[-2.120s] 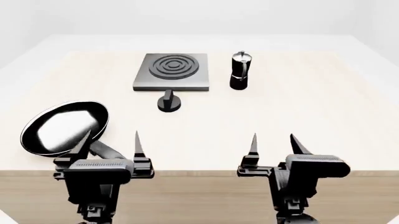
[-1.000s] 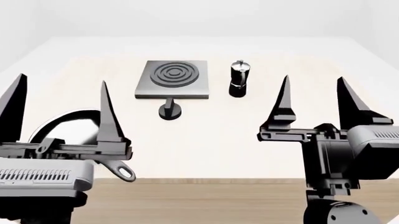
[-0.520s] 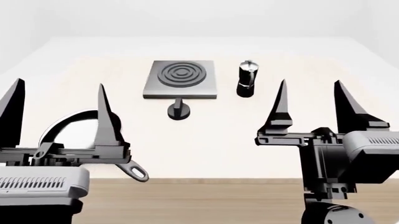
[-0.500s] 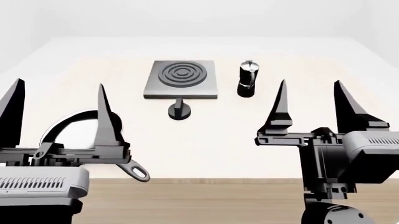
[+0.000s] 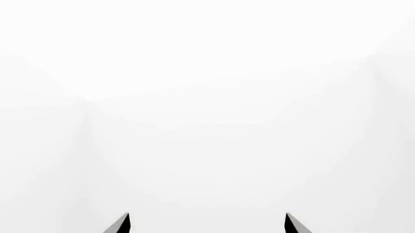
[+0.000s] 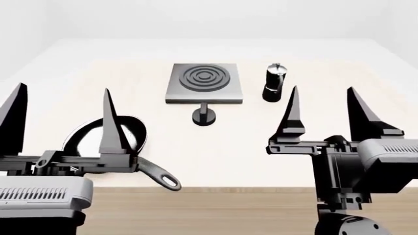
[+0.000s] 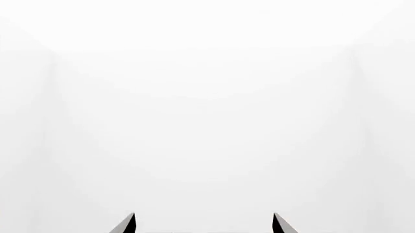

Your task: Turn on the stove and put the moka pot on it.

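Black knob [image 6: 204, 116] of stove [image 6: 203, 83] lies ahead, between both grippers. Moka pot [image 6: 274, 83] stands upright ahead of right gripper [image 6: 322, 110], the nearer one. Left gripper [image 6: 62, 115] and right: fingers apart, empty.

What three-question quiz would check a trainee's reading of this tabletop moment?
1. True or false: the moka pot already stands on the stove.
2. Which lies nearest the left hand in the head view? A) frying pan B) the pot C) knob
3. Fill in: both the left hand and the right hand have their jaws ____.

Key:
1. False; it stands on the table beside the plate, toward the robot's right.
2. A
3. open, holding nothing
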`<state>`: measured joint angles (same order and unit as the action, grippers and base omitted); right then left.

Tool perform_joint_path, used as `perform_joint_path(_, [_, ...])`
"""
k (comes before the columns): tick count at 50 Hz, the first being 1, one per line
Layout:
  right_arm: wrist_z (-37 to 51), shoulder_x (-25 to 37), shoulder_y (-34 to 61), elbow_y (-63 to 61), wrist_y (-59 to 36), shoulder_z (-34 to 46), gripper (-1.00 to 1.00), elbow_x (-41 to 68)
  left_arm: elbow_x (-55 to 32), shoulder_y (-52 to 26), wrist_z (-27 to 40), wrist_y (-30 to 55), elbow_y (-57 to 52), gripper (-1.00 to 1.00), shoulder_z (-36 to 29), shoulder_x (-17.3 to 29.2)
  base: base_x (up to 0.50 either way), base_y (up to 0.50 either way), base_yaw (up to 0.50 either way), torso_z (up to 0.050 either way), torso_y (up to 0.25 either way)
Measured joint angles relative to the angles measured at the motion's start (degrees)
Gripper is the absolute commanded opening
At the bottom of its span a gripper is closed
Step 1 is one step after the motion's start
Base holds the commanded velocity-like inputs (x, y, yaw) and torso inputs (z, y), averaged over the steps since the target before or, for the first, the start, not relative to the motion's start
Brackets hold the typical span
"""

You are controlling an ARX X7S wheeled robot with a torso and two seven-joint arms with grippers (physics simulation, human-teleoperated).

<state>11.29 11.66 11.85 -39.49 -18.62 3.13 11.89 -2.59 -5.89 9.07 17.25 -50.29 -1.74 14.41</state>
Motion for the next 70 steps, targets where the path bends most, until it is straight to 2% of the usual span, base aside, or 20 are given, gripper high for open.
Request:
perform_joint_path(28, [1.33,1.29,0.37,-0.52,-0.74,0.56,1.0,2.67,-1.11,-0.23,0.97,-0.36,0.24,1.0,-0.59,0.56,0.11,0.0,0.0,0.0,0.0])
perform_joint_path(70, [3.49,3.23,0.38,-1.2,-0.51,1.66,1.0,4.46,-2.37,0.0,2.71,-2.14,1.84,1.0,-1.83,1.81,0.23,0.01,0.0,0.0,0.0])
